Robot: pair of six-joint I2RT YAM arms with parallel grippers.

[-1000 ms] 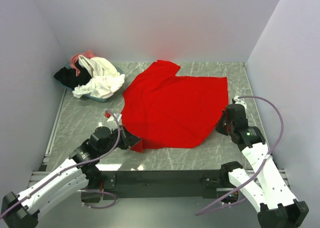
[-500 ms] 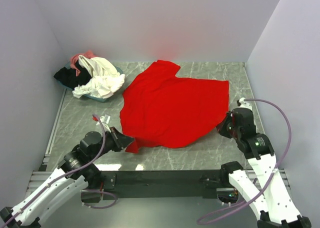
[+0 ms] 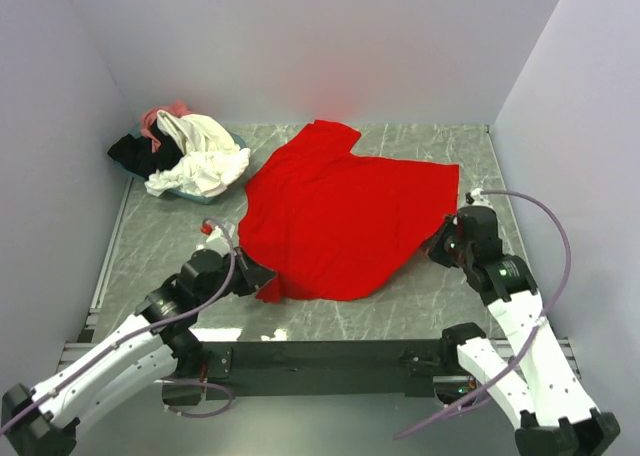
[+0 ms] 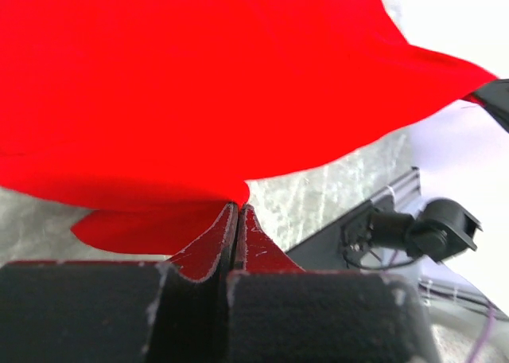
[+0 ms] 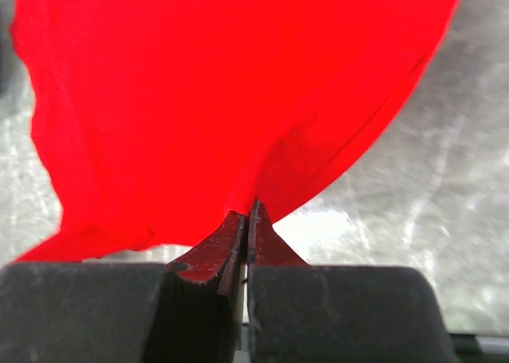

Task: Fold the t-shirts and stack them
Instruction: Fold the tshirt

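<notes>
— Red t-shirt [image 3: 345, 216] lies spread over the middle of the table [image 3: 150, 246], one sleeve pointing at the back wall [image 3: 300, 46]. Do both arms have hold of it?

— They do. The left gripper [image 3: 262, 276] is pinched tight on the near-left corner, with a small flap of cloth tucked under beside it. The right gripper [image 3: 440, 248] is clamped on the hem at the right side. On both wrists the fingers [image 5: 211, 247] meet with only a thin bit of red fabric between them.

— So a fold is coming?

— That's my guess, or a last tug to flatten it. Either way I'd want the two ends raised together and level, and the edge between them drawn taut enough to stay straight. If one arm leads, the hem goes crooked and the crease with it. That tucked flap at the left should be shaken out first too.

— Is there room to carry it over?

— Forward, some. The sleeve reaches right up to the back wall, but the near edge can travel toward it. The shirt's far-right corner sits near the right wall [image 3: 570, 126], so I'd not swing that way. Bare table is open at the left, and a strip in front of the arm bases.

— And the other t-shirts [image 3: 195, 154]?

— Heaped on the tray [image 3: 190, 194] in the far-left corner, cream, black and pink. The cream one hangs just beside the red shoulder. I can't tell if they touch, so I'd keep the left arm clear of it.
</notes>
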